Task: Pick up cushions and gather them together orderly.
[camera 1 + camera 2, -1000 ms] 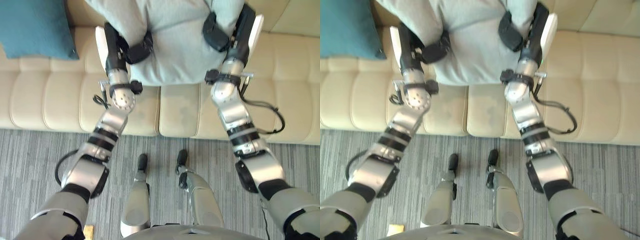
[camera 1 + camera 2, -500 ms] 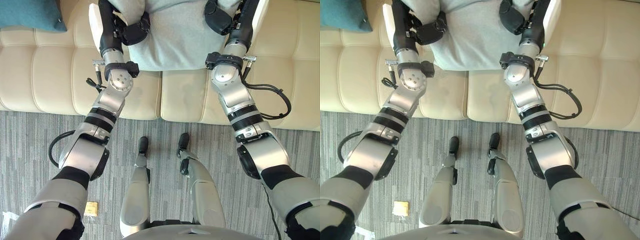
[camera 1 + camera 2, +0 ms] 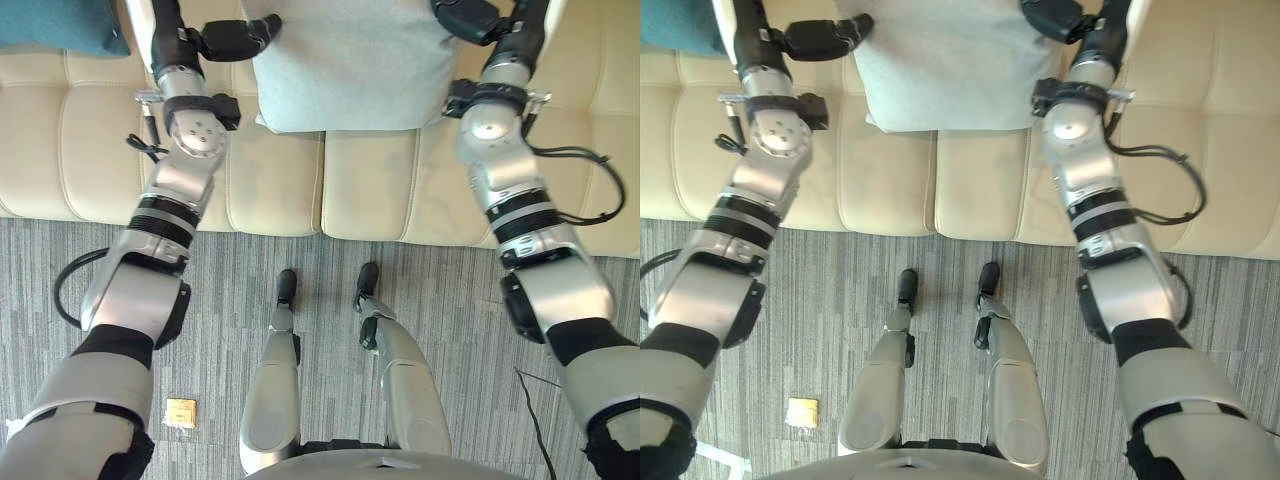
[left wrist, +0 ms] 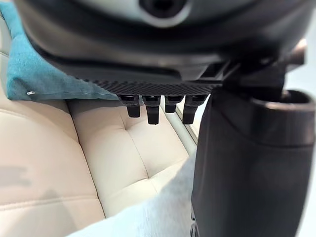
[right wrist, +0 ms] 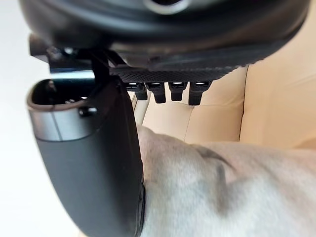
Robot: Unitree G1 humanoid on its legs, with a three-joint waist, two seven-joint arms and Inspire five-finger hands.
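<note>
Grey cushion (image 3: 350,65) on sofa (image 3: 100,150) between left hand (image 3: 225,40) and right hand (image 3: 468,18), fingers straight, thumbs at its edges

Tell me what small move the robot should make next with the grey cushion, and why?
Probably move both hands outward to let go of the grey cushion. It lies on the sofa with the left hand at its left edge and the right hand at its right corner. The teal cushion sits apart, farther left, and the grey one stays where it is.
</note>
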